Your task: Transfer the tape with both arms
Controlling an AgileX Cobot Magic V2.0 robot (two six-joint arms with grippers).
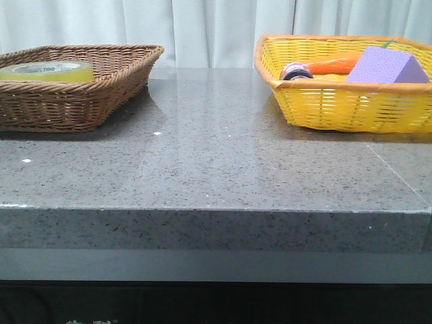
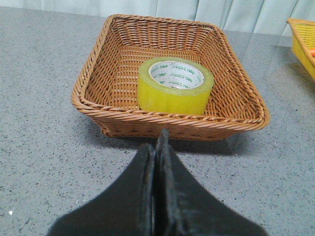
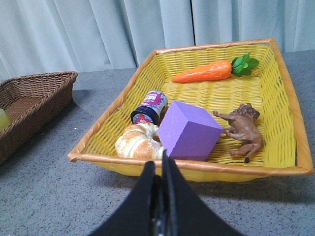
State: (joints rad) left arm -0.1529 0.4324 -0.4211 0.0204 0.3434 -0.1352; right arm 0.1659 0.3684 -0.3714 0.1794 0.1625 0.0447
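Observation:
The tape (image 2: 175, 86), a wide yellow roll with a white core and green lettering, lies flat in the brown wicker basket (image 2: 98, 69). It also shows in the front view (image 1: 46, 71) at the far left, inside that basket (image 1: 101, 84). My left gripper (image 2: 157, 147) is shut and empty, over the table just short of the basket's near rim. My right gripper (image 3: 158, 164) is shut and empty, just short of the yellow basket (image 3: 275, 88). Neither gripper shows in the front view.
The yellow basket (image 1: 337, 101) at the back right holds a purple block (image 3: 188, 130), a toy carrot (image 3: 203, 73), a small dark jar (image 3: 149, 106), a croissant (image 3: 138, 141) and a toy lion (image 3: 243, 129). Grey stone table (image 1: 216, 162) lies between the baskets.

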